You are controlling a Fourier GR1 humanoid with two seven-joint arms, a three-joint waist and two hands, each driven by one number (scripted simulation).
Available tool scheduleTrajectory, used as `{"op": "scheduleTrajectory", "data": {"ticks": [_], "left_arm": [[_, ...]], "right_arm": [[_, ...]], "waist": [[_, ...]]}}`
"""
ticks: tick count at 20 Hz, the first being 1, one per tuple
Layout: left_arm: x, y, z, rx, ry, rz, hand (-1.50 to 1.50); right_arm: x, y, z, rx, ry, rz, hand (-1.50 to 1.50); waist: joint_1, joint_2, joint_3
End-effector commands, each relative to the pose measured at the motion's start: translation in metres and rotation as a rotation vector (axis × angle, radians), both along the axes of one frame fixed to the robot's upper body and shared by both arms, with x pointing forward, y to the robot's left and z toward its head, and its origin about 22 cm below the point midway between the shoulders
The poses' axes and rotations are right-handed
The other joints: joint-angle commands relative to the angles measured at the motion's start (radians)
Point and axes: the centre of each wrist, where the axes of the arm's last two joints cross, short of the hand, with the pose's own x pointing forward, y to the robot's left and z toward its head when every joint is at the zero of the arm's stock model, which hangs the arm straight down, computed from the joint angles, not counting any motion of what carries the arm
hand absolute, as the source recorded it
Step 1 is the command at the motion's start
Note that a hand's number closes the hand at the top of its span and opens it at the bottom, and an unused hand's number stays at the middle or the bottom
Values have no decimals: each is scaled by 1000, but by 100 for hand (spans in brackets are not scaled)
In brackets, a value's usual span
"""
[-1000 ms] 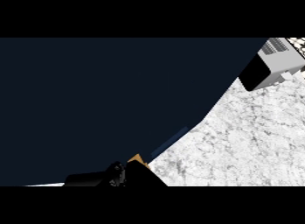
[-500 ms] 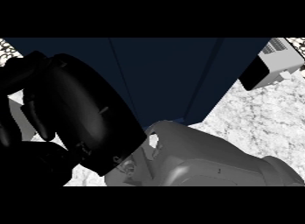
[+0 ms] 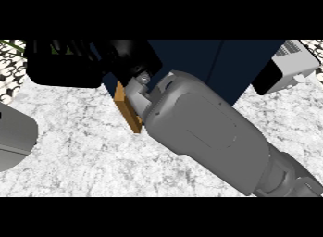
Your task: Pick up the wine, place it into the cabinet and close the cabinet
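Head view looks steeply down on a white marbled bench [image 3: 89, 157], with a dark navy cabinet [image 3: 218, 65] filling the upper middle. A large grey forearm [image 3: 212, 134] runs from the lower right edge up toward the upper middle, ending at a black hand [image 3: 126, 55] near the cabinet's front, at the far edge of the bench. By its side of entry this looks like the right hand. Its fingers are lost in the dark mass against the cabinet, so I cannot tell whether they are spread, curled, or holding anything.

Just beside the wrist, on its left, stands a thin orange-brown panel edge [image 3: 128, 111], upright on the bench and touching or nearly touching the forearm; it may be the cabinet's door seen edge-on, but that is not certain. A black blocky shape [image 3: 61, 65] sits at the upper left, next to the hand. The wine cannot be made out anywhere; if it is by the hand, it is hidden.

A grey rounded object [image 3: 10, 139] with a black strip lies at the bench's left edge. A white and black appliance [image 3: 287, 67] stands at the far right corner. Patterned tile [image 3: 3, 69] shows at the upper left
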Motion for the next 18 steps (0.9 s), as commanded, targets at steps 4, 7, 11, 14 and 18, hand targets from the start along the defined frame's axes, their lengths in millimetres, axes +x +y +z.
{"op": "scheduleTrajectory", "data": {"ticks": [4,7,11,14,18], "left_arm": [[1,-5,1,5,7,-16,-150],[3,-10,6,6,4,-14,-150],[10,-8,5,-4,-7,-11,-150],[10,-20,13,-5,-21,-37,-150],[11,-10,2,13,2,-8,-150]], "right_arm": [[57,-37,-25,1,16,-51,150],[57,-36,-37,-28,-5,-66,150],[67,-37,-23,-69,-35,-116,150],[79,-55,-46,-115,-54,-133,150],[81,-66,-26,-97,-55,-123,150]], "waist": [[1,10,0],[-6,8,1],[0,11,-1],[8,16,0],[0,10,-1]]}}
